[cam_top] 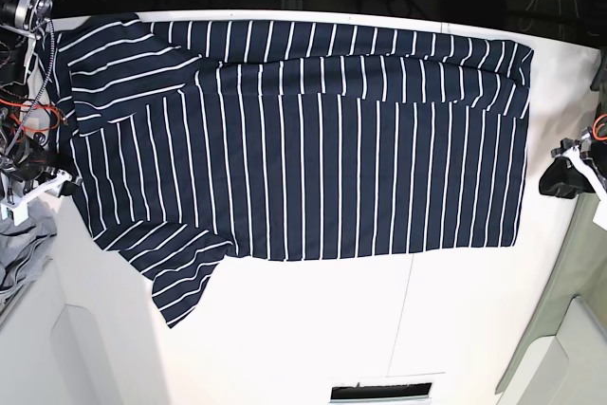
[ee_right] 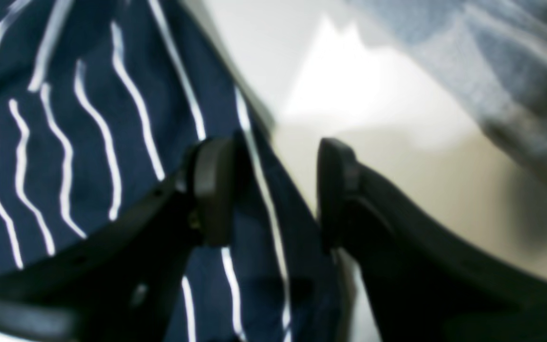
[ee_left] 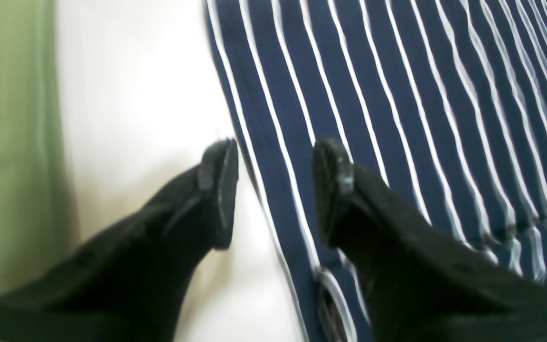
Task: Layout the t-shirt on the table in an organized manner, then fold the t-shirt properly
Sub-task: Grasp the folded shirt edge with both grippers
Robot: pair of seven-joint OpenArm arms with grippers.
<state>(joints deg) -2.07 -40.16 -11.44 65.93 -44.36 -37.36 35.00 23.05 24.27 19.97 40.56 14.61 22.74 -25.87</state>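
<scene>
A: Closest in, what shows at the left gripper point(ee_left: 276, 192)?

B: Its jaws stand apart with nothing between them. One finger hangs over bare table point(ee_left: 136, 95), the other over the shirt point(ee_left: 397, 118) edge, which runs up between them. The finger bases are cut off at the frame's bottom, and a small loop of cloth beside the right finger is too blurred to identify.

A: And the right gripper point(ee_right: 273, 190)?

B: Also spread, gripping nothing. The shirt's edge point(ee_right: 88, 142) passes between the fingers, but the view is soft, so I cannot tell whether a pad touches the cloth. A pale grey-blue shape point(ee_right: 506, 80) at top right is badly blurred.

A: Farther out, from the base view?

B: The shirt point(cam_top: 313, 139) lies spread flat across the far half of the table point(cam_top: 313, 329), sleeves on the left. A fold runs along its far edge. The left gripper point(cam_top: 566, 177) sits just off the hem, the right gripper point(cam_top: 52, 182) at the shirt's opposite edge, both small and partly cropped. A grey cloth point(cam_top: 24, 253) is cut by the frame.
</scene>
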